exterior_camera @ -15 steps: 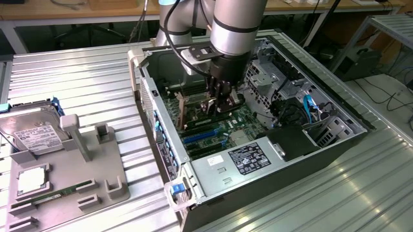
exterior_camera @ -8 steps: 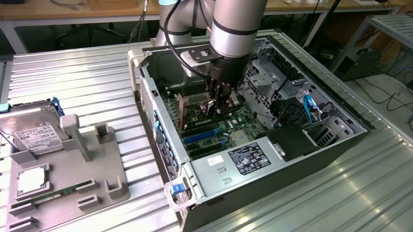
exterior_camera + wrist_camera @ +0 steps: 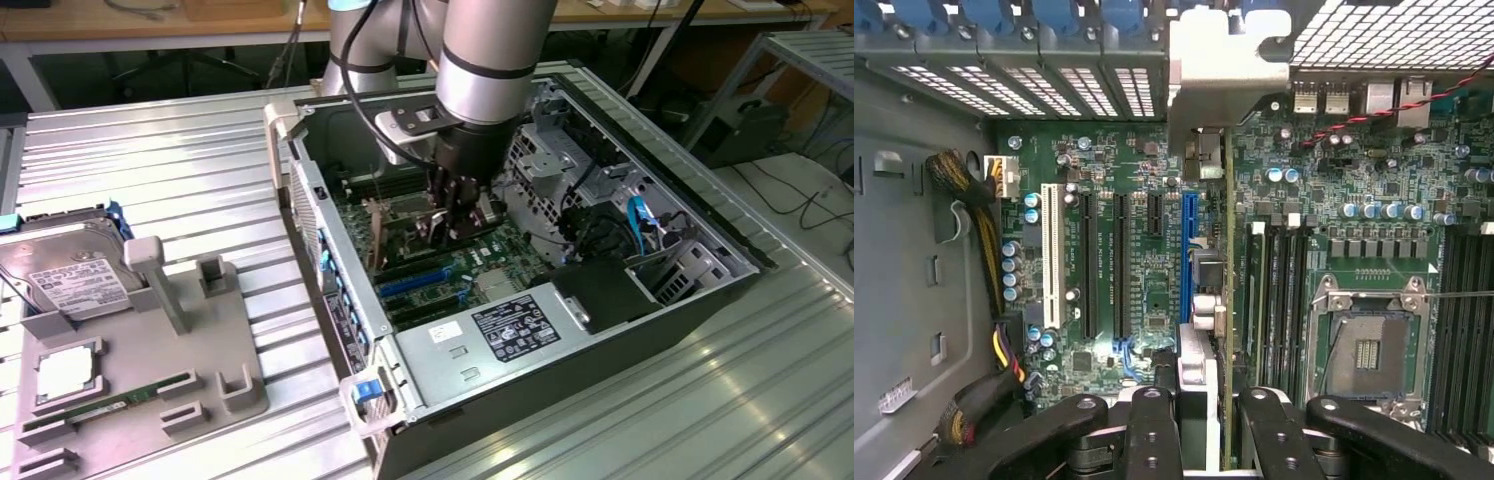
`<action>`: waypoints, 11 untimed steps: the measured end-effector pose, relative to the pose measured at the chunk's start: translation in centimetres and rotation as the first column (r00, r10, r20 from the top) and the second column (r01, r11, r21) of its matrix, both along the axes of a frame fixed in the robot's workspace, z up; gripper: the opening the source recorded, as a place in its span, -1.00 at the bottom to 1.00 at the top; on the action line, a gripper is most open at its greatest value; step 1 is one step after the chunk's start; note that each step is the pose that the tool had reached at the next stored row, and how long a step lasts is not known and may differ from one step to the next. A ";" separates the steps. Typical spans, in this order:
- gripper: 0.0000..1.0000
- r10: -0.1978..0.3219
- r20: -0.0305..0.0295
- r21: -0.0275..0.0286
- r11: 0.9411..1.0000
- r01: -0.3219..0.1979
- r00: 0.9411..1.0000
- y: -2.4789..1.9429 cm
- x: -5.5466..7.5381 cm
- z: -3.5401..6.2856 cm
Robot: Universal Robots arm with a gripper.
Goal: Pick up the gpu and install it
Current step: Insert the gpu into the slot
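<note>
One open computer case [image 3: 561, 410] holds one motherboard [image 3: 1144, 160], one power supply [image 3: 514, 325] and one gpu [image 3: 1199, 380]. The board has one CPU socket [image 3: 1366, 350], one white slot [image 3: 1050, 255], one blue slot [image 3: 1187, 250] and two long black slots [image 3: 1089, 260]. At the exterior view's left, one grey fixture [image 3: 147, 370] carries one hard drive [image 3: 74, 275] and one RAM stick [image 3: 114, 408].

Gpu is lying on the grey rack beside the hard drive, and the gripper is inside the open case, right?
Not on the rack: the gripper holds the gpu edge-on inside the case, as the wrist view shows. The rest is right.
</note>
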State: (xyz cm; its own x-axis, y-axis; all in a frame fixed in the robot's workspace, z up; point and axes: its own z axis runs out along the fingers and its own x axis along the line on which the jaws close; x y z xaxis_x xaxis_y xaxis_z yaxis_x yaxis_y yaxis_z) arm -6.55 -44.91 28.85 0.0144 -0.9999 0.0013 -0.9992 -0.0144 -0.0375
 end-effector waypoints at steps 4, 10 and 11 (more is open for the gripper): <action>-0.44 0.000 0.000 0.001 1.000 0.000 1.000 0.00 0.0 -0.36; -0.44 0.000 0.000 0.002 1.000 0.000 1.000 0.00 0.0 -0.72; -0.44 0.000 0.000 0.002 1.000 0.000 1.000 0.00 -0.1 -0.76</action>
